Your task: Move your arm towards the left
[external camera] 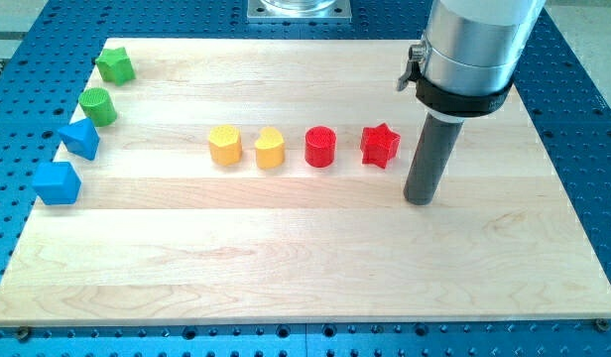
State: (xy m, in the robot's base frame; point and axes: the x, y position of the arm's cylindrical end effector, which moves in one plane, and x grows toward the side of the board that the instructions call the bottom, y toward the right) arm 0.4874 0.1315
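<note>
My tip (420, 201), a bare rod with nothing to open or close, rests on the board (286, 258) right of centre. Just up-left of it sits the red star (380, 146). Beyond runs a row toward the left edge: red cylinder (320, 147), yellow heart (270, 148), yellow block (225, 145), so a straight leftward slide passes just below them.

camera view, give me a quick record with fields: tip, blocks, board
tip: my tip touches the board, just to the view's right of the red star block, apart from it
middle row, left to right: yellow hexagon-like block, yellow heart block, red cylinder block, red star block
left edge, top to bottom: green star block, green cylinder block, two blue blocks
board: light wooden board
</note>
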